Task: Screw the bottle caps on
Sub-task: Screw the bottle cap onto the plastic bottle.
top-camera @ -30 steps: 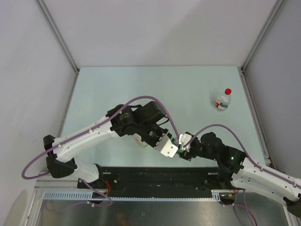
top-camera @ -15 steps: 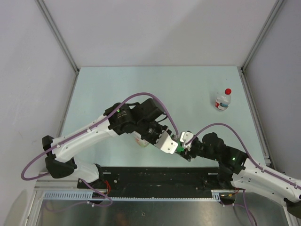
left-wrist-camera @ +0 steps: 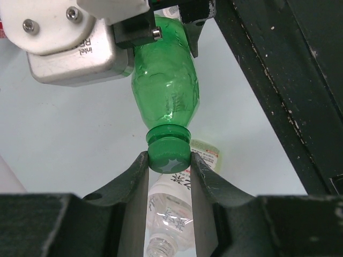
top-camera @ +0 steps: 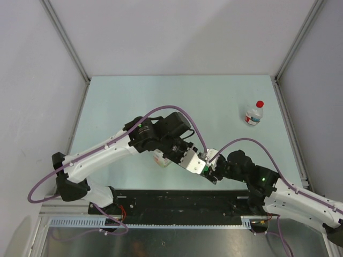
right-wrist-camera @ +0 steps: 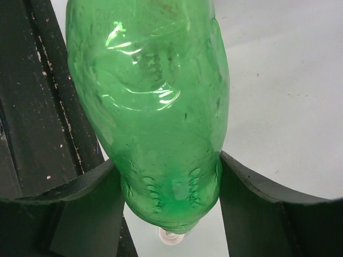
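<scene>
A pale green table point(top-camera: 161, 96), boxed in by grey walls point(top-camera: 32, 80) on its left, far and right sides. A small clear bottle point(top-camera: 252, 115) with a red label and a red cap point(top-camera: 260, 104) stands close to the right edge, toward the far right corner. A second clear bottle point(left-wrist-camera: 170, 206), labelled and with its neck bare, rests near the middle of the near edge; whether it is upright or on its side cannot be told. A black strip point(top-camera: 177, 199) runs along the near edge.

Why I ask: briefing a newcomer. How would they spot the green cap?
At the front of the table, a green bottle is gripped at both ends. The green cap tops its neck, clamped in the left gripper; the far-right bottle has a red cap.
</scene>
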